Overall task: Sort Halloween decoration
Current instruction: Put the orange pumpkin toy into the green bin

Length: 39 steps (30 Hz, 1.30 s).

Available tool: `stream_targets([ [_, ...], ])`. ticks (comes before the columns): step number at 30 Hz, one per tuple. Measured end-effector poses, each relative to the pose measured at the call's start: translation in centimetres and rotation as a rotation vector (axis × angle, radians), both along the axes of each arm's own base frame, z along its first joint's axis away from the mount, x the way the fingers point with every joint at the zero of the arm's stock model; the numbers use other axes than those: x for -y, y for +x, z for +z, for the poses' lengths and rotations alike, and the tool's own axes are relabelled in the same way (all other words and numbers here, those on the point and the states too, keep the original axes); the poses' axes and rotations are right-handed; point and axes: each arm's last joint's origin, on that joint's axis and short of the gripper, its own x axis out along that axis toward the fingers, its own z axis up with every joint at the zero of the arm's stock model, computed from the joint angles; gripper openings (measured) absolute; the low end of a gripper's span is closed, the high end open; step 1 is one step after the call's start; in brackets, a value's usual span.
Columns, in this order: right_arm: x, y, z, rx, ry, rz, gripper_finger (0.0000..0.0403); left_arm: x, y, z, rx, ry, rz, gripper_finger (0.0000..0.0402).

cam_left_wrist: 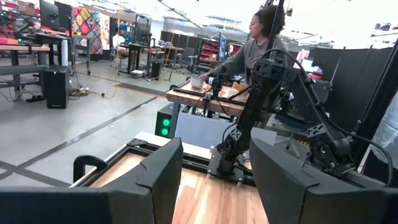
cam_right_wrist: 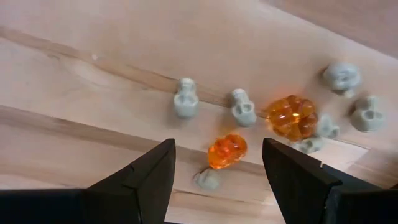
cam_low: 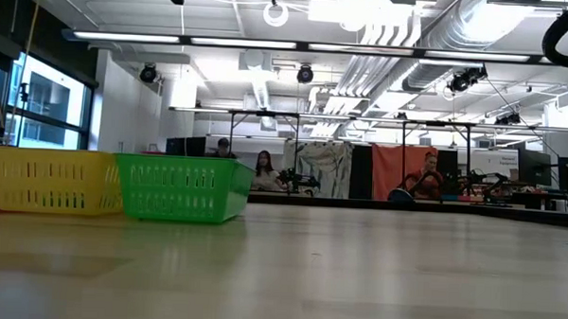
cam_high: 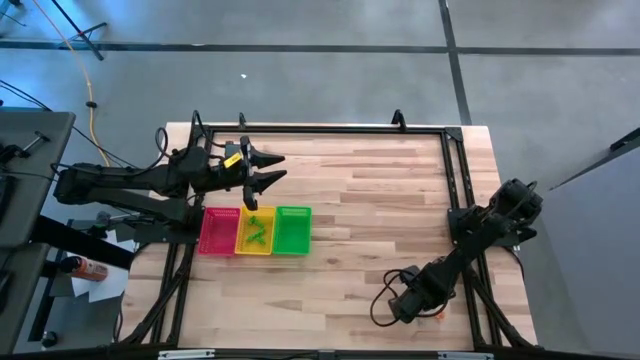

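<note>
The Halloween decoration lies loose on the wood in the right wrist view: a small orange pumpkin (cam_right_wrist: 227,150), a bigger orange pumpkin (cam_right_wrist: 292,116) and several pale grey skulls (cam_right_wrist: 186,98). My right gripper (cam_right_wrist: 214,180) is open above them, with the small pumpkin and one grey piece (cam_right_wrist: 207,180) between its fingers. In the high view it (cam_high: 408,300) is low at the table's near right. A few green trinkets (cam_high: 257,232) lie in the yellow tray (cam_high: 243,243). My left gripper (cam_high: 268,170) is open and empty, above the table just beyond the trays.
Red (cam_high: 217,230), yellow and green (cam_high: 292,230) trays stand side by side at the table's left; in the low view the green one (cam_low: 182,187) is nearest the middle. A black frame (cam_high: 450,170) borders the table. A person (cam_left_wrist: 261,43) stands at a bench beyond the table.
</note>
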Motion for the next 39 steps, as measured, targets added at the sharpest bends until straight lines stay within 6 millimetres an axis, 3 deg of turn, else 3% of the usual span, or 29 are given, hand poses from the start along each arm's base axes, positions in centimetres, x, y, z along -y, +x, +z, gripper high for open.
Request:
stream_targets([
  [30,-0.4,0.1,0.0,-0.004,0.038,-0.042,0.0236,0.0,0.0,-0.3,-0.030,0.000,0.000,0.0174],
  [39,-1.0,0.7,-1.4,-0.006,0.064,-0.035,0.0236,0.0,0.0,-0.3,-0.029,0.000,0.000,0.0174],
])
